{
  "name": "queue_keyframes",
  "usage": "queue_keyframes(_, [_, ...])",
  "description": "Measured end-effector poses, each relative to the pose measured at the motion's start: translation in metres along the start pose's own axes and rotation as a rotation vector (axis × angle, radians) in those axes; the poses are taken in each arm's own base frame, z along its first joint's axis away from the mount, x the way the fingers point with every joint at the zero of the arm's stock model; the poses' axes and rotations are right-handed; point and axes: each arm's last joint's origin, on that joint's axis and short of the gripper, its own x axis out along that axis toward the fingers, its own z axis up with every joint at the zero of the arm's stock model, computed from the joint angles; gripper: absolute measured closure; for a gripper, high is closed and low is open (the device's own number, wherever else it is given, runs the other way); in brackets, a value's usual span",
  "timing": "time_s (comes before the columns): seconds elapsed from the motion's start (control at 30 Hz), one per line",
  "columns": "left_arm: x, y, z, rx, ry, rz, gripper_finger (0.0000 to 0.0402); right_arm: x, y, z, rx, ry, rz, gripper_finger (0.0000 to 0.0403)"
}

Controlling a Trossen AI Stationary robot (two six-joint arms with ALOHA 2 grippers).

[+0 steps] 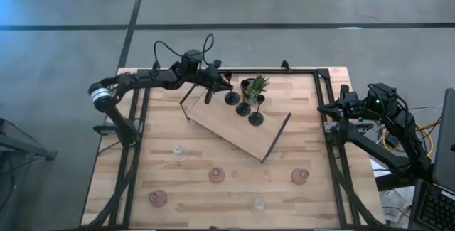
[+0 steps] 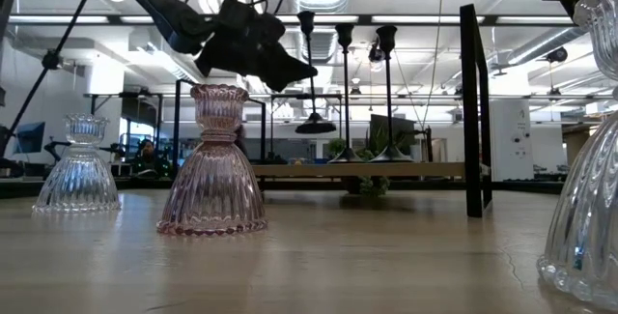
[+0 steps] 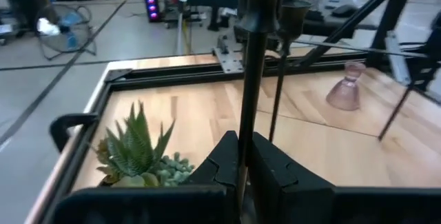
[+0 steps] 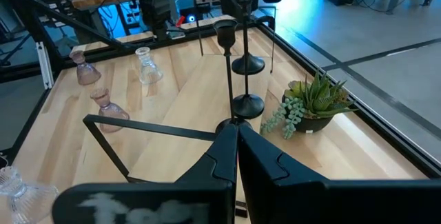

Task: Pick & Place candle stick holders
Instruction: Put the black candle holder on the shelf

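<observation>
Two black candle stick holders (image 1: 244, 107) are seen standing on the wooden board (image 1: 234, 128) beside the potted plant (image 1: 257, 84); the left gripper (image 1: 218, 82) holds a third one above the board.

We see two dark, nearly black arms built of slim jointed links. The left arm (image 1: 142, 80) carries a white-and-silver band near its base joint, and thin black cables loop above its wrist block. The right arm (image 1: 387, 128) shows a small green light on its wrist housing, with yellow and pale cables trailing behind its base. Each wrist ends in matte black, angular, wedge-shaped jaws.
</observation>
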Motion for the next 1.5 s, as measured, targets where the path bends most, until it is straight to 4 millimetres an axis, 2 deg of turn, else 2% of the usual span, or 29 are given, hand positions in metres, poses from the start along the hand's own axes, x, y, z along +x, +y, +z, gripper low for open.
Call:
queue_keyframes(0.37, [0.012, 0.024, -0.019, -0.04, 0.036, -0.072, 0.0385, 0.0, 0.0, 0.0, 0.0, 0.0, 0.0, 0.0394])
queue_keyframes(0.6, [0.016, 0.025, -0.03, -0.051, 0.071, -0.1, 0.0385, 0.0, 0.0, 0.0, 0.0, 0.0, 0.0, 0.0394])
queue_keyframes(1.5, [0.013, 0.022, -0.032, -0.01, 0.153, -0.043, 0.0385, 0.0, 0.0, 0.0, 0.0, 0.0, 0.0, 0.0394])
